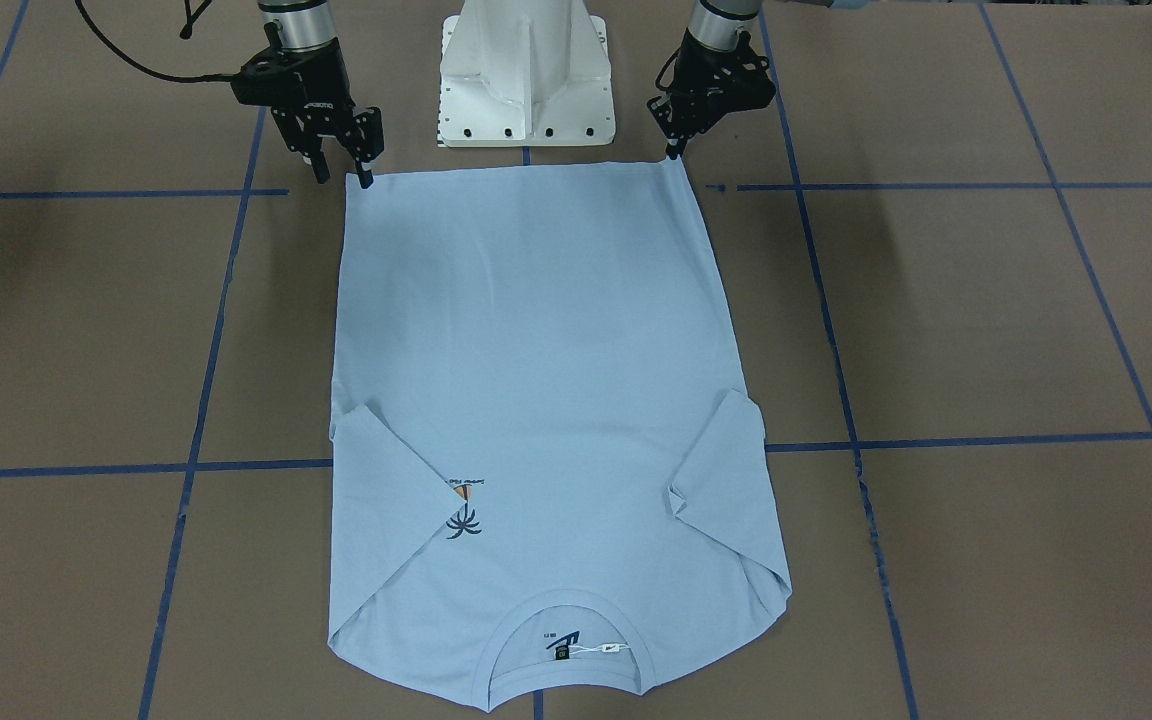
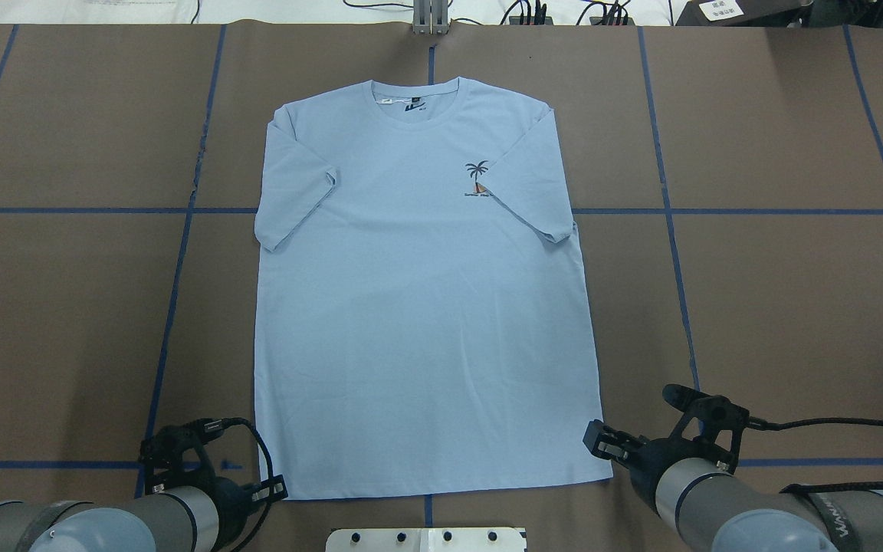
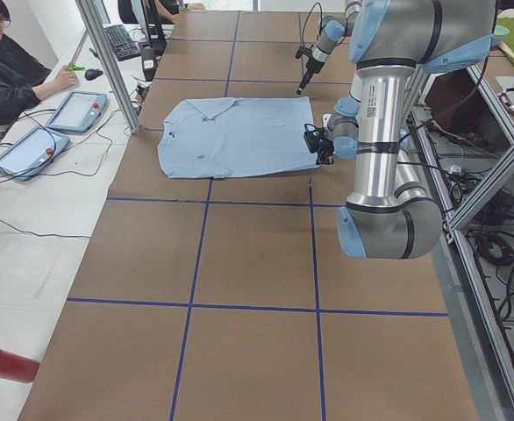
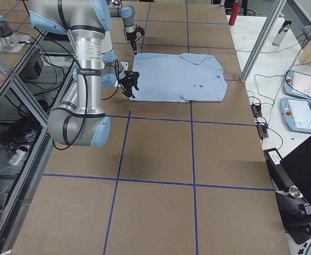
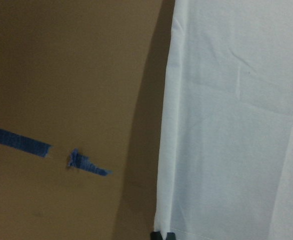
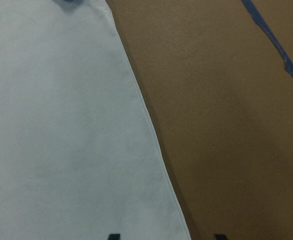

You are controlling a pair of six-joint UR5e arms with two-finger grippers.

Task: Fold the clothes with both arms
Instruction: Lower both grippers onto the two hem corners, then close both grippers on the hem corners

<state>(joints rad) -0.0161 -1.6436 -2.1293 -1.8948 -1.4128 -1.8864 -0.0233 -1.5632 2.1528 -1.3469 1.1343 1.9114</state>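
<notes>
Collar (image 1: 561, 598) sits nearest you, farthest from the pedestal (image 1: 526, 70); T-shirt (image 1: 536, 350) lies flat, print side up, on the table (image 1: 986, 320), hem (image 1: 516, 172) just by the pedestal; left pincer (image 1: 674, 152) pressed together on one hem corner; right pincer (image 1: 343, 178) spread, straddling the other corner.
</notes>
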